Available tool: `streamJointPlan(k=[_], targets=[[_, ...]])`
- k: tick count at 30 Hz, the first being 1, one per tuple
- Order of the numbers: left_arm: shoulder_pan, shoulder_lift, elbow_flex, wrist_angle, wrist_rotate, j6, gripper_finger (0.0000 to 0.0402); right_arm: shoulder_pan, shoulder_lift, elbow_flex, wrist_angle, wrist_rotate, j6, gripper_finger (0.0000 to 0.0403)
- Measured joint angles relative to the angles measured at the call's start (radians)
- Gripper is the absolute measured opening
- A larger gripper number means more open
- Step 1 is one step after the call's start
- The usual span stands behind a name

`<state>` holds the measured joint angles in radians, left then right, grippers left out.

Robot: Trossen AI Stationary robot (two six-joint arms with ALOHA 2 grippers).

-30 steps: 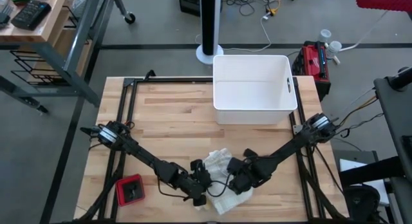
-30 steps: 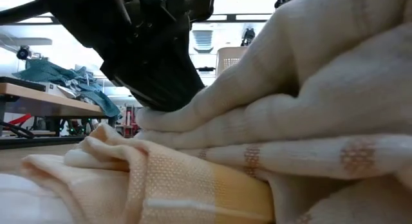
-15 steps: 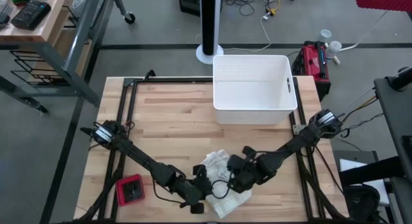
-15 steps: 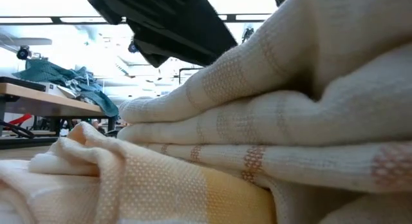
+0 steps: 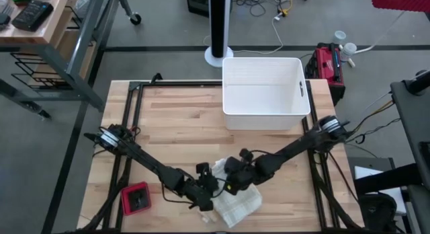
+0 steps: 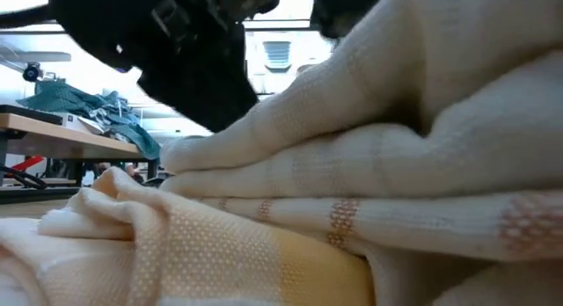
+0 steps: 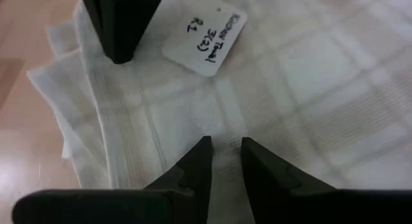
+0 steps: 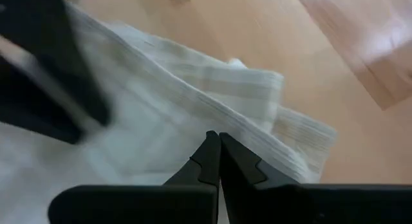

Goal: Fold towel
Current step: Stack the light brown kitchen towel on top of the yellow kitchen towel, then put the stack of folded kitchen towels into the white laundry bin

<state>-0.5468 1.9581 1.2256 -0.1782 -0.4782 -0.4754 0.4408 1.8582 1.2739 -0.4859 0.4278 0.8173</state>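
Two grippers just above one towel (image 5: 238, 204), folded in a fairly flat stack at the near edge of the counter (image 5: 175, 120). Off to the left arm's side, a red box (image 5: 138, 198), apart from the cloth.

Nearest, left gripper (image 7: 224, 143): jaws narrow, a slit apart, tips low over flat cloth just short of the handwritten label (image 7: 206, 37); no cloth seen bunched between them. Just beyond, right gripper (image 8: 214, 137): jaws pressed tight together, nothing visible between, tips over a stack of folded edges near the towel's border. From above, both meeting over the towel's left part, almost touching.

Judged as mid-fold: layers stacked but uneven, edges not squared.

To do it well:
- Use the closed right jaws as an anchor, flat on the cloth, not digging in.
- Widen the left jaws before pinching.
- Take only the top layer at a corner or hem, never the whole pile.
- Lift just enough to clear, carry across, lay edge on edge, then smooth outward from the crease.
- Mind the crowding: little room between the arms, so move one at a time.
- Avoid dragging toward the near edge, with the risk of a slide off the counter.
- Check from the low view for humps before letting go.

Farther back, bare wood, then the white bin (image 5: 265, 93) at the far edge, well apart from the work.
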Motion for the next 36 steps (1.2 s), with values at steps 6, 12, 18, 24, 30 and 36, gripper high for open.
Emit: streamJointPlan(k=[6,12,18,24,30,36], targets=[[-0.005,-0.002,-0.047,0.007,-0.009,-0.071,0.0075,-0.023,0.025,0.000,-0.120,0.026,0.085,0.0000],[-0.016,-0.007,-0.061,0.001,-0.010,-0.109,0.0075,-0.022,0.019,-0.001,-0.234,0.071,0.140,0.0000],[-0.024,-0.061,-0.064,-0.016,0.001,-0.115,0.0075,-0.011,-0.014,-0.001,-0.371,0.072,0.186,0.0000],[-0.039,-0.159,-0.068,-0.061,-0.003,-0.110,0.0075,0.045,-0.116,-0.026,-0.481,0.070,0.214,0.0000],[-0.082,-0.220,-0.102,-0.092,0.059,-0.056,0.0075,0.110,-0.279,-0.138,-0.412,0.017,0.216,0.0000],[-0.098,-0.191,-0.152,0.064,0.043,-0.058,0.0075,0.138,-0.425,-0.364,-0.100,-0.078,0.222,0.0000]])
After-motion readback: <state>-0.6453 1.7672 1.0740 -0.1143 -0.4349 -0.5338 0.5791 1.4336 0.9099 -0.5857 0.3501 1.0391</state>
